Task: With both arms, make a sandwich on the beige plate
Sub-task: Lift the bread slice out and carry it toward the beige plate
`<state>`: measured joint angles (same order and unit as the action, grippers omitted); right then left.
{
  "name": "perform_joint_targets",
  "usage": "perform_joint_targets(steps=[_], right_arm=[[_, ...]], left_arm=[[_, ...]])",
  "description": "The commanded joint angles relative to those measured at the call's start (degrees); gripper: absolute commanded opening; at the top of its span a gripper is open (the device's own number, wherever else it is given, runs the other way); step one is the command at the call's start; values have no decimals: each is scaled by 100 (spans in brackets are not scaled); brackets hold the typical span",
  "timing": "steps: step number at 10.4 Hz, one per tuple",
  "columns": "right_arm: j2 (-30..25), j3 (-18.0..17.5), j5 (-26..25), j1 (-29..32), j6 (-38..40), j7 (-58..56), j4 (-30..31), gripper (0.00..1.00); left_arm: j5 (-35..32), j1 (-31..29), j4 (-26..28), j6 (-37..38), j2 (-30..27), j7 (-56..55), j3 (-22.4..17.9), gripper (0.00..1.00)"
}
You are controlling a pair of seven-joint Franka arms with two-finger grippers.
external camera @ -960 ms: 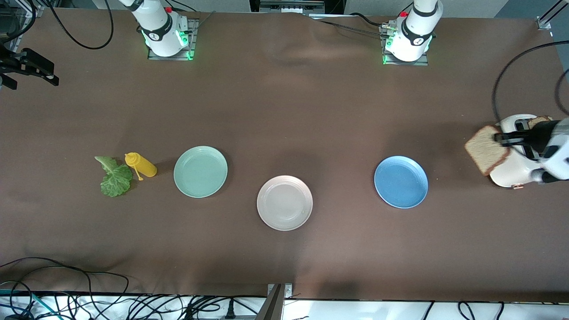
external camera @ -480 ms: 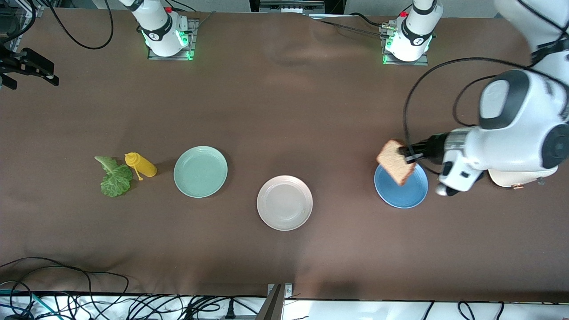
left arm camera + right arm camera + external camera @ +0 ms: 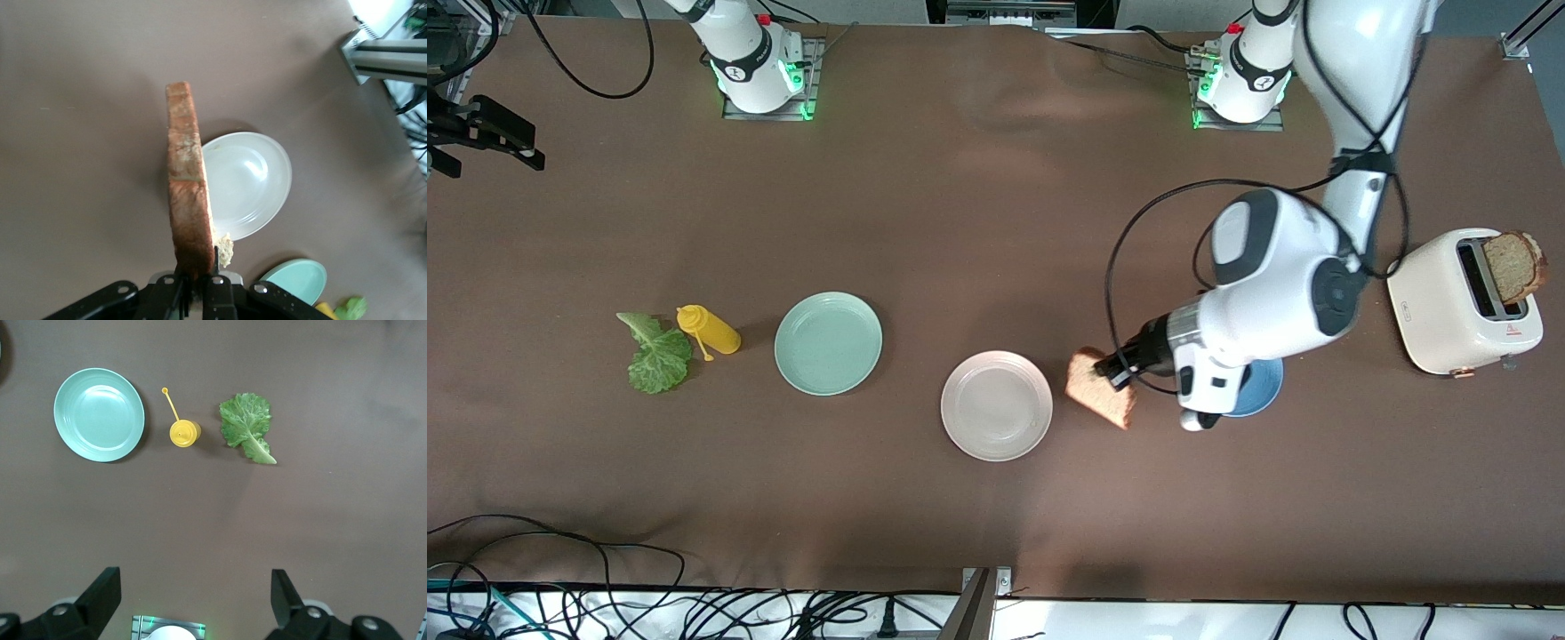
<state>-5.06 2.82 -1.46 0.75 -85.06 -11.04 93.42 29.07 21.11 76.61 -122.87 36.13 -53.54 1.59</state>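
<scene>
- One slice of brown wholegrain toast [image 3: 1101, 399] is all there is of the sandwich so far; it hangs on edge in the left gripper [image 3: 1119, 373], over bare table between the round pale beige plate [image 3: 996, 405] and the round blue plate [image 3: 1261, 396].
- The left gripper's jaws are pinched narrow on one end of that slice, and in the left wrist view the slice [image 3: 188, 180] stands edge-on with the beige plate [image 3: 257, 183] just past it.
- A second brown slice [image 3: 1512, 264] sticks up from a slot of the cream-white toaster [image 3: 1440, 307] at the left arm's end of the table.
- The ruffled green lettuce leaf [image 3: 655, 352] lies toward the right arm's end, with a small yellow squeeze bottle [image 3: 709, 330] standing upright touching or just beside it, and a round mint-green plate [image 3: 828, 342] between the bottle and the beige plate.
- The right gripper [image 3: 193, 593] waits high over that end of the table, its jaws spread wide and empty, looking down on leaf, bottle and mint-green plate.
- Risks, as I judge them: the grip is on one end only, so the slice could swing or slip during travel; some crumb already looks torn near the jaws, and a hard pinch may break more off.
- Released while still upright, the slice could topple onto the rim or off the plate, so it likely needs laying flat first.
</scene>
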Motion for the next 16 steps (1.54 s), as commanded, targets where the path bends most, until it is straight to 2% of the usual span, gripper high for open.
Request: perform_joint_targets(steps=[1, 3, 4, 10, 13, 16], right_arm=[[41, -27, -74, 21, 148, 49, -148, 100], [41, -36, -74, 21, 148, 49, -148, 100], [41, -36, -74, 21, 148, 49, -148, 100], [49, -36, -74, 13, 235, 41, -148, 100], [49, -45, -83, 13, 245, 32, -148, 100], [75, -54, -83, -5, 271, 14, -131, 100]], left_arm=[[222, 384, -164, -1163, 367, -454, -89, 0], [319, 779, -164, -2342, 605, -1033, -97, 0], [319, 876, -173, -2503, 675, -1349, -97, 0], [327, 1246, -260, -3057, 1115, -1800, -89, 0], [319, 1299, -681, -3085, 1457, -2011, -97, 0], [319, 1396, -744, -3085, 1528, -2091, -97, 0]])
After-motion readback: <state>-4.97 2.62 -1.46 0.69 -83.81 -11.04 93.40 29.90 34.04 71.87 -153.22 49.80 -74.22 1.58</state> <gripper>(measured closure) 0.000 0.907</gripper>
